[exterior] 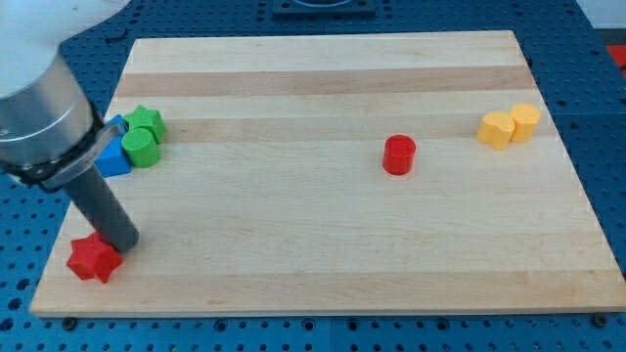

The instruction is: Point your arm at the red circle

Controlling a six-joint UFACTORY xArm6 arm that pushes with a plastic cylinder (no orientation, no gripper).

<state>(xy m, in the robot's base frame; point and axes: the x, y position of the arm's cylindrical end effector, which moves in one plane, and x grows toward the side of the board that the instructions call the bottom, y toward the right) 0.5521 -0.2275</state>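
Observation:
The red circle [398, 154], a short red cylinder, stands right of the board's middle. My tip [121, 240] is at the view's lower left, far to the left of the red circle. It rests right beside a red star block [94, 259], just up and right of it, at or near touching.
Two green blocks [144, 136] and two blue blocks [112, 156] cluster at the left edge, just above my rod. Two yellow blocks [509, 126] sit at the far right. The wooden board [323, 254] lies on a blue perforated table.

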